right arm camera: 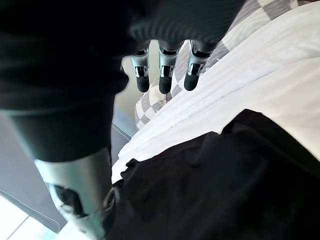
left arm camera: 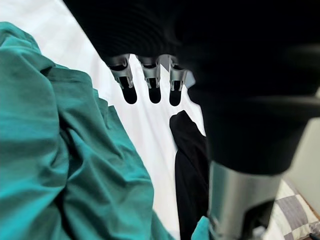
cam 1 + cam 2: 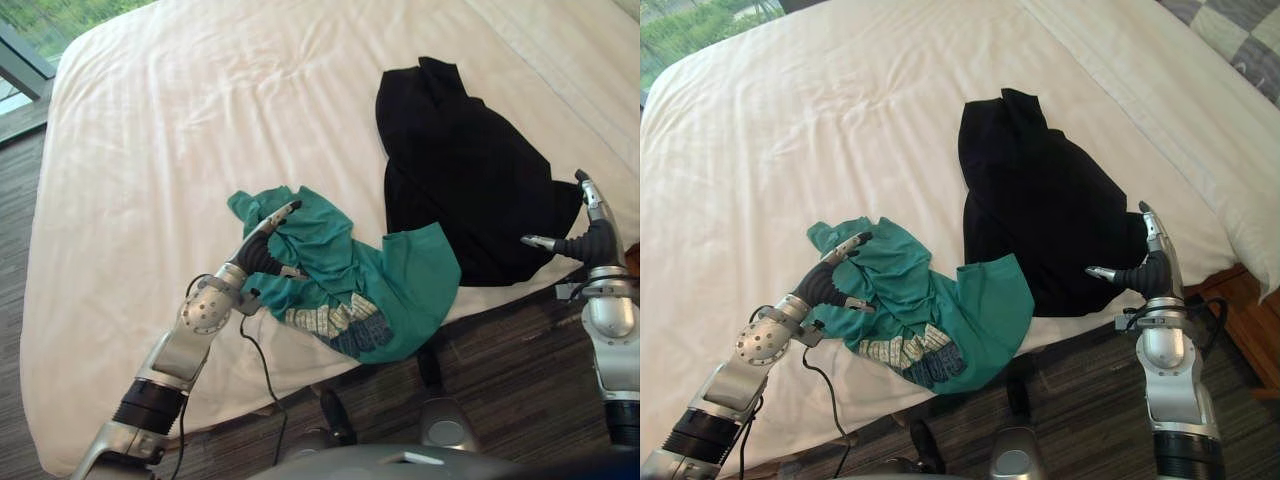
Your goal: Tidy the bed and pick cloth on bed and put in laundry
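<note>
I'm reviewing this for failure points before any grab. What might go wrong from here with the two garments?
1. The crumpled teal T-shirt partly hangs over the edge of the white bed sheet. The left hand lies open on it, so a push might slide it to the floor.
2. The teal T-shirt meets the black garment, so lifting one may drag the other.
3. The right hand is open at the black garment's edge and might catch the sheet too.

No legible text; teal shirt (image 3: 350,265) bears printed graphic (image 3: 337,324), lettering too crumpled to read.
</note>
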You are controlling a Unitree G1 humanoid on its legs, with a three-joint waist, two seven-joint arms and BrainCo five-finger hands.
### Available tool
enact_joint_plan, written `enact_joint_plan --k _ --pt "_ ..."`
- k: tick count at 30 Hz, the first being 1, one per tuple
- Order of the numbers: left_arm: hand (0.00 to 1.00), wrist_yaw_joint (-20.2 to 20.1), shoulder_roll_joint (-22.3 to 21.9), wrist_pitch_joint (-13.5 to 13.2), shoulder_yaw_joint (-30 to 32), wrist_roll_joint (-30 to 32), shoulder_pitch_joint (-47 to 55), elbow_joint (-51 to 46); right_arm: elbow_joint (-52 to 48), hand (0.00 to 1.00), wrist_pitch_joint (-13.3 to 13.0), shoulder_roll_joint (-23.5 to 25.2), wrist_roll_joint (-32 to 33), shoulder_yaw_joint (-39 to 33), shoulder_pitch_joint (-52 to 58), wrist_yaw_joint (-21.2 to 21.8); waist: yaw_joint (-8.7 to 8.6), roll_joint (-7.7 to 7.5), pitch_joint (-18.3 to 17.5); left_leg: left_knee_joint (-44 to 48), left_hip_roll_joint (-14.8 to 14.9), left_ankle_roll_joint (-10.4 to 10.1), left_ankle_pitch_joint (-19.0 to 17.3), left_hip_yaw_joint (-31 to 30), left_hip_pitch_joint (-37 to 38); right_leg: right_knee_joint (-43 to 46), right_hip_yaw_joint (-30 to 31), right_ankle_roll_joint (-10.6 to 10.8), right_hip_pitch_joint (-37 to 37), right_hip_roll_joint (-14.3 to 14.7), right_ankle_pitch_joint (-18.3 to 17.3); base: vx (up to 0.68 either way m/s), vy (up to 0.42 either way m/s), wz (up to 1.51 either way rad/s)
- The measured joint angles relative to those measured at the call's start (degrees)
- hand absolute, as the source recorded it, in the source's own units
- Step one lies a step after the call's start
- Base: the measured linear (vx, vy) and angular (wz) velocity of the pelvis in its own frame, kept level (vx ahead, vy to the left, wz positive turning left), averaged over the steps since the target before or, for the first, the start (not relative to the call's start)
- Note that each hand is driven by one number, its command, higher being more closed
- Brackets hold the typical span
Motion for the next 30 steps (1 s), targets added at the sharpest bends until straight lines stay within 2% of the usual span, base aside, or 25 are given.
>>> enact_joint_plan --k 3,12,15,19,20,25,30 --pt "0.0 1.82 -1.79 2.34 0.71 3.44 -4.14 4.78 -0.18 0.0 0.18 0.0 -0.79 -0.73 -1.73 -0.07 -0.17 -0.63 2.08 0.14 -0.87 1.12 1.04 0.38 -1.8 0.01 0.93 0.42 -2.08 -0.7 1.67 -0.03 0.005 -0.04" --pt "0.0 6.88 -2.58 4.67 3.83 12.64 -11.56 8.74 -4.22 0.0 0.44 0.04 -0.79 -2.05 -5.13 -1.47 -0.09 -0.73 7.15 0.2 -1.99 1.83 1.98 0.79 -5.9 0.03 1.85 1.37 -6.44 -1.44 2.93 0.02 0.005 0.0" --pt "0.0 8.22 -5.75 5.09 5.93 13.89 -11.28 8.84 -5.52 0.0 0.44 1.87 -0.79 -2.05 -5.54 -1.99 0.23 -0.73 7.83 0.2 -2.04 1.83 1.98 1.59 -6.51 0.05 2.51 1.44 -7.42 -1.53 3.0 0.05 0.002 -0.09" --pt "0.0 9.09 -12.56 5.89 8.29 14.42 -9.59 8.1 -6.97 0.0 0.61 6.11 -1.34 -1.82 -4.96 -2.15 0.81 -0.53 7.95 0.19 -2.02 1.73 1.88 2.05 -6.61 0.05 2.79 1.47 -7.67 -1.63 2.96 0.04 -0.006 -0.04" --pt "1.0 9.07 -13.96 5.71 8.23 14.32 -8.71 7.52 -7.21 0.0 0.87 6.87 -1.86 -1.77 -4.68 -2.14 1.02 -0.4 8.01 0.19 -2.03 1.73 1.87 2.1 -6.6 0.05 2.76 1.49 -7.64 -1.63 2.95 0.0 0.0 0.0" --pt "1.0 8.02 -16.75 4.18 7.46 11.94 -0.64 2.66 -9.71 0.0 1.65 8.55 -1.88 -1.25 -4.03 -2.12 1.33 -0.08 8.13 0.19 -1.88 1.66 1.81 2.4 -5.79 0.04 2.82 1.6 -6.88 -1.29 2.86 0.01 -0.004 -0.02" --pt "1.0 1.46 -15.0 1.21 7.23 2.57 6.92 1.68 -8.26 0.0 1.68 8.11 -1.89 -0.8 -4.84 -1.52 1.68 0.03 8.05 0.17 -1.57 1.75 1.21 2.01 -4.37 0.03 2.92 1.62 -5.59 -1.2 2.57 0.03 -0.024 -0.04"
